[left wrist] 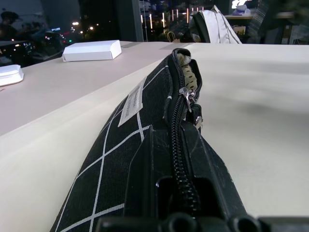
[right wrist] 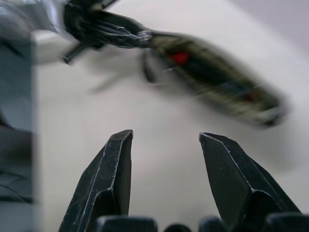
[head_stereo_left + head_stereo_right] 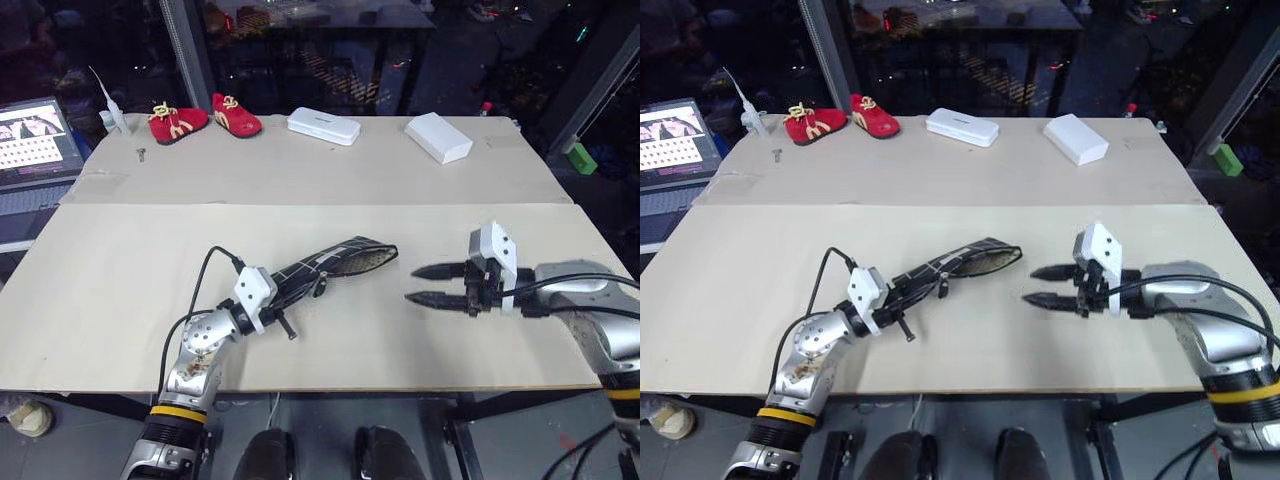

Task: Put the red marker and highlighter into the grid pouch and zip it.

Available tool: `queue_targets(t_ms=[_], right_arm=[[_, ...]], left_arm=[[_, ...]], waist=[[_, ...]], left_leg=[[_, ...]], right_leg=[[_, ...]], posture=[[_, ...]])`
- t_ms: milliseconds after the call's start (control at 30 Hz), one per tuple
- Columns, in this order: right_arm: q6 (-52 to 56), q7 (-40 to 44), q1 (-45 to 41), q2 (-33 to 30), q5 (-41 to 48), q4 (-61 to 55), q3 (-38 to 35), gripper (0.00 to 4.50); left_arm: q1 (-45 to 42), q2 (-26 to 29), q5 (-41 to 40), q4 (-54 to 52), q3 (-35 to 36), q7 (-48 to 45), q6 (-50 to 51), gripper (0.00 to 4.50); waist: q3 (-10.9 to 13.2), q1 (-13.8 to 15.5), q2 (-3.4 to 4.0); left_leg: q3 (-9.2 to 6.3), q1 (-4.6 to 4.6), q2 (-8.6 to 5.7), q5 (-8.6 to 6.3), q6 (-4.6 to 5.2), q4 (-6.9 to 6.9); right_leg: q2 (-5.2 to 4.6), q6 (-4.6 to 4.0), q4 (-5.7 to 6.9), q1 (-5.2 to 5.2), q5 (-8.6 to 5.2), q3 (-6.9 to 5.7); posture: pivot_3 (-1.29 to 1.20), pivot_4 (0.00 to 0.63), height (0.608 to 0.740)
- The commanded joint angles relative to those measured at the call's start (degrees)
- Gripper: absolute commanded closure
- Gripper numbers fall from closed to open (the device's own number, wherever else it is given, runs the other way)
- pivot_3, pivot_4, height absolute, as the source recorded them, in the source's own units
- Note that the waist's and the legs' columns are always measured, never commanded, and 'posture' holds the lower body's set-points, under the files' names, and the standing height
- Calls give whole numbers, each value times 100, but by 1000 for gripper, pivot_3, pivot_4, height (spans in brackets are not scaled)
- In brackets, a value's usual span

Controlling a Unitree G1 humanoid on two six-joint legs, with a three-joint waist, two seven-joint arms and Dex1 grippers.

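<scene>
- The grid pouch (image 3: 322, 265) was matt black woven cloth with thin white printed lines, a small white fabric label (image 1: 131, 103) and a black toothed zipper (image 1: 177, 145) with a shiny metal pull.
- The desk (image 3: 330, 180) had a smooth, matt, pale beige top, like board or paper sheeting.
- The right tool (image 3: 430, 285) had black fingers (image 2: 108, 179) of hard plastic, faintly scuffed, with a slight sheen.
- The left tool (image 3: 285, 298) carried a glossy white plastic housing; its arm was brushed silvery metal.
- Two white cases (image 3: 323, 126) looked like smooth, hard plastic.
- The small red shoes (image 3: 178, 122) looked like soft felt cloth.
</scene>
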Motion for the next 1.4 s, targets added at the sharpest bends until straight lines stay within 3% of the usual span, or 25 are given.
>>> queue_targets(t_ms=[33, 267, 467, 633, 733, 900, 1000, 1267, 1400], right_arm=[[476, -748, -97, 540, -258, -196, 343, 2023], [952, -1796, -898, 1811, -1004, 469, 1086, 2023], [1199, -1851, -1511, 2701, -1091, 878, 1398, 2023], [1156, -1884, -1750, 3000, -1199, 1100, 1327, 2023], [1085, -1926, -1784, 3078, -1269, 1176, 1288, 2023], [1079, -1979, -1767, 3050, -1316, 1274, 1105, 3267], [1060, -1932, -1764, 2969, -1334, 1241, 1049, 4441], [1176, -1746, -1631, 2543, -1259, 928, 780, 4476], [1367, -1549, -1435, 1879, -1228, 646, 537, 4476]], left_arm=[[-35, -15, -55, -110, 22, 8, -91, 4500], [-142, -4, -72, -68, 31, -22, -63, 4500], [-167, -18, -67, -69, 28, 9, -38, 4500], [-185, 5, -74, -69, 62, 26, -20, 4500], [-179, 10, -68, -93, 74, 54, -10, 4500], [-100, 21, -72, -213, 56, 83, 30, 4500], [-106, 54, -82, -209, 78, 68, 44, 4500], [-232, 43, -64, -113, 92, 110, 25, 4500], [-192, 37, -64, -129, 95, 141, 2, 4500]], waist=[[0, 1, 0], [0, 0, 0], [-1, 22, 1], [-1, 24, 1], [-1, 12, 1], [-1, 2, 1], [-1, -3, 1], [-1, -3, 1], [-1, 19, 0]], left_leg=[[3, -1, -1, 1, -2, 0], [-2, -20, -26, 4, -5, 2], [-6, -29, -24, 4, -6, 4], [-9, -28, -28, 4, -6, 4], [-9, -27, -27, 4, -6, 4], [-9, -27, -27, 4, -6, 4], [-8, -27, -27, 5, -6, 4], [-9, -27, -27, 4, -6, 4], [-9, -30, -28, 4, -6, 4]], right_leg=[[3, 0, 2, -5, 0, 5], [6, 3, 6, -17, -1, 7], [9, 4, 6, -20, -1, -6], [5, 5, 8, -18, -1, -7], [5, 5, 8, -18, -1, -7], [6, 5, 12, -20, -1, -7], [6, 5, 13, -20, -1, -7], [6, 5, 13, -20, -1, -7], [5, 5, 9, -20, -1, -7]], posture=[[0, 150, 740], [0, 150, 740], [0, 150, 740], [0, 150, 740], [0, 150, 740], [0, 150, 740], [0, 150, 740], [0, 150, 740], [0, 150, 740]])
